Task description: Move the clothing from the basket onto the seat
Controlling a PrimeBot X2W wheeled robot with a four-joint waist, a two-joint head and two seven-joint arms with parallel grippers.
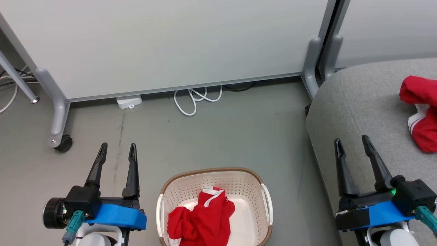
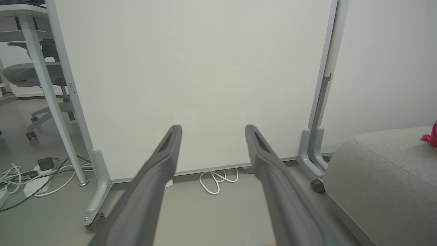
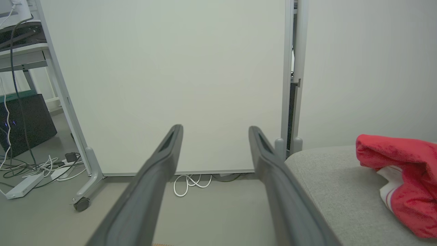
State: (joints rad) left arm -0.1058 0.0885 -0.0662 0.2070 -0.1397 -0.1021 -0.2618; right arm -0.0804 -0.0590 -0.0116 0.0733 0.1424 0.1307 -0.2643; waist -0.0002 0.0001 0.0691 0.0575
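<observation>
A crumpled red garment point(image 1: 201, 218) with white trim lies inside the cream basket point(image 1: 266, 201) on the floor at the bottom centre. A second red garment point(image 1: 421, 109) point(image 3: 403, 184) lies on the grey seat point(image 1: 358, 102) point(image 3: 334, 191) point(image 2: 385, 171) at the right. My left gripper point(image 1: 117, 147) point(image 2: 211, 131) is open and empty above the floor, left of the basket. Over the seat's near left edge my right gripper point(image 1: 351, 141) point(image 3: 215, 131) hangs open and empty, left of the garment lying there.
A white partition panel point(image 1: 170, 44) on grey wheeled legs point(image 1: 59, 136) stands behind the basket. A coiled white cable point(image 1: 196, 99) and a white power strip point(image 1: 129, 101) lie at its foot. More cables point(image 2: 30, 174) and a desk leg are at the far left.
</observation>
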